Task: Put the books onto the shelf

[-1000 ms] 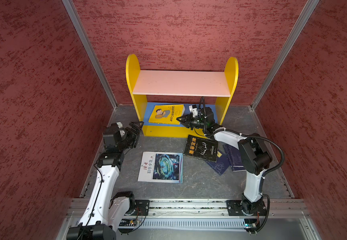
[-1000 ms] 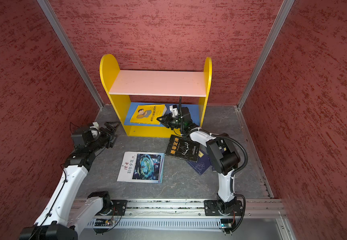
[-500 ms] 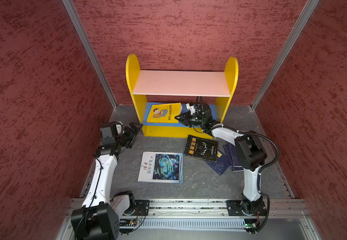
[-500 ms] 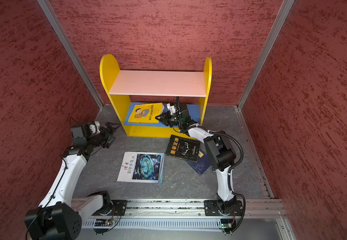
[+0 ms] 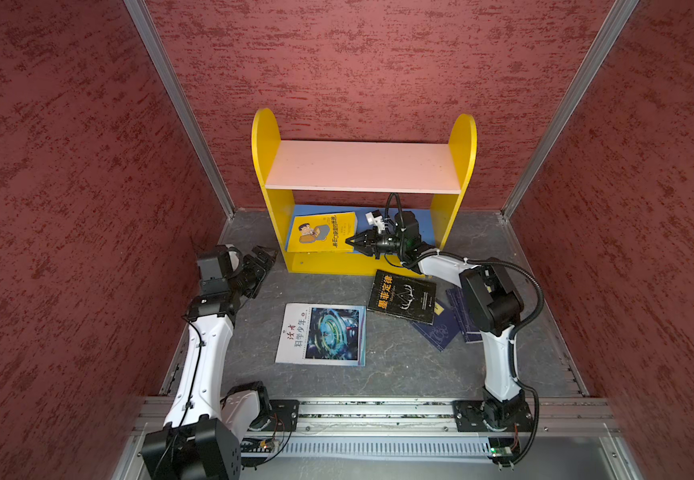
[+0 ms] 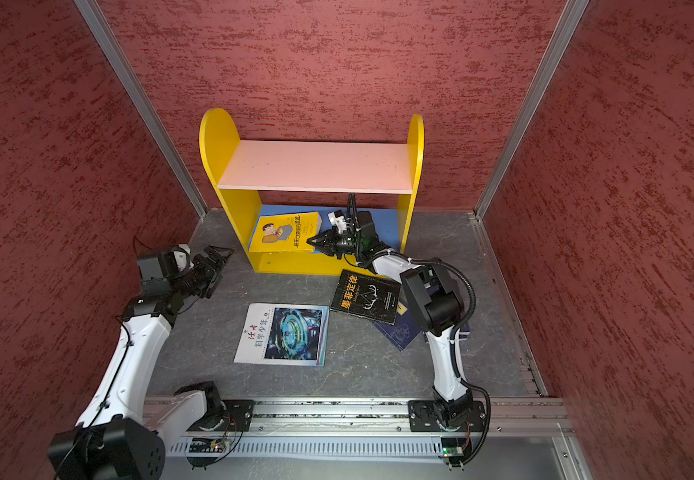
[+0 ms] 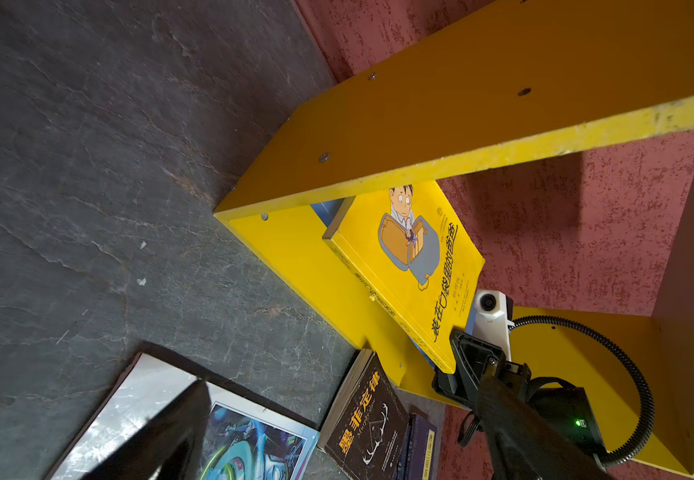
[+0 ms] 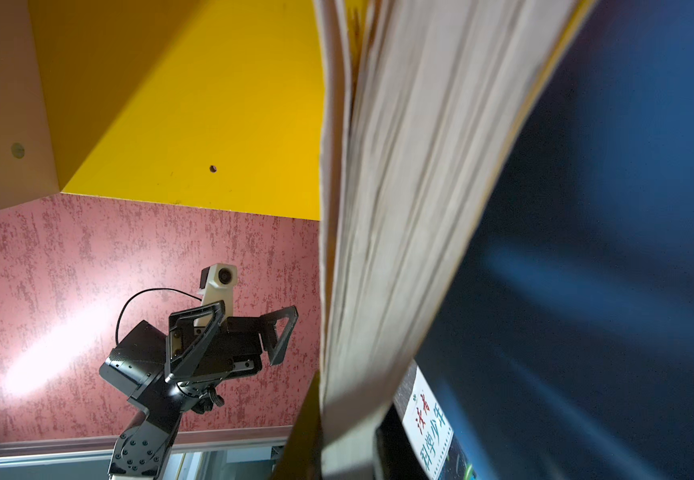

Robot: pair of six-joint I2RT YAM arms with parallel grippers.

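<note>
Gripping the yellow book (image 5: 320,230) by a corner, the right gripper (image 5: 351,241) holds it tilted on the lower board of the shelf (image 5: 362,166). The left gripper (image 5: 264,253) hangs beside the shelf, jaws wide apart. The magazine (image 5: 322,334), black book (image 5: 403,297) and navy books (image 5: 441,332) lie on the floor (image 5: 399,374).

1. On the grey bench (image 5: 399,374): shelf (image 5: 263,166), white magazine (image 5: 322,334), two navy books (image 5: 441,334).
2. Black book (image 5: 403,296) overlaps the navy books.
3. Yellow cartoon-cover book (image 5: 322,232) tilts on the blue lower board (image 5: 426,224).
</note>
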